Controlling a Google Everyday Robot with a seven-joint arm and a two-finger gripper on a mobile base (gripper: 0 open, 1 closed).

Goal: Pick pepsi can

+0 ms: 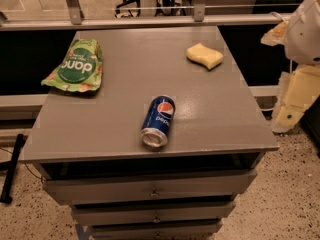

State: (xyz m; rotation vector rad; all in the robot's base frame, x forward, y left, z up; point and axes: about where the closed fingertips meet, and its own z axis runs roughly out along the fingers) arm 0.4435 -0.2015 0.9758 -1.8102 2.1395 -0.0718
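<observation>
One blue can on its side, arm parked off to the right

Three loose items sit on a flat grey worktop (220,124) that tops a metal cabinet with shallow grey drawers (150,186) below its front edge. The task's item, a small blue aluminium pepsi can (159,120) with a round red, white and blue logo and silver ends, lies on its side near the front edge, roughly in the middle. One silver end faces the viewer and its length points away and slightly to the right. A crumpled green plastic snack bag (75,66) lies well apart from it at the back left. A yellow foam sponge (205,55) rests at the back right, also well clear of the can.

At the far right edge of the view, beyond the worktop's side and over the speckled floor (280,199), hangs the robot's cream and white gripper (292,104). It is well apart from the can and touches nothing on the cabinet. It is open.

Judging from this layout, the pick has not begun and the approach is the step in hand. The next move calls for bringing the gripper across and over the can, then lining it up across the can's narrow round body, not along its length. A can on its side may roll if nudged off centre, so a straight, centred descent looks safest
</observation>
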